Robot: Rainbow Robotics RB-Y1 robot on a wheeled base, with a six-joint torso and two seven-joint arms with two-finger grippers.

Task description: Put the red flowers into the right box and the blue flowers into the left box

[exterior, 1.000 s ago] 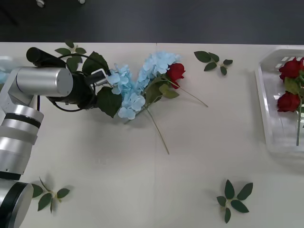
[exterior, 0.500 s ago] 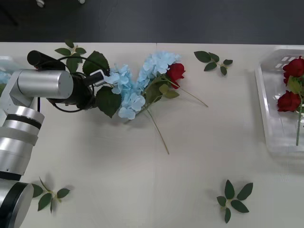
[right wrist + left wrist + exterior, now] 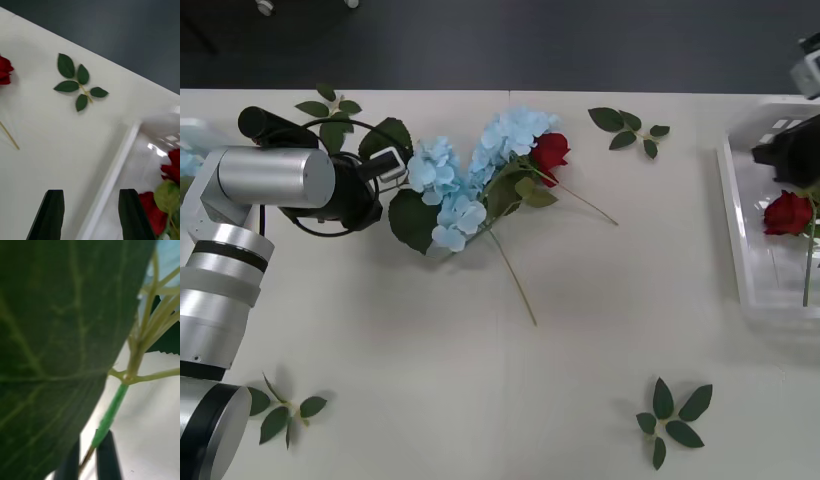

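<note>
No legible text, label, brand, number or sign on anything here.

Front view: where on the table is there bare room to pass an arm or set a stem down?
The widest bare stretch lies mid-table, between the flower pile, the right box and the near leaf sprig. It is crowded at far left, where the left gripper is closing on a blue flower's stem among leaves. The open right gripper hangs over the box's rim.
</note>
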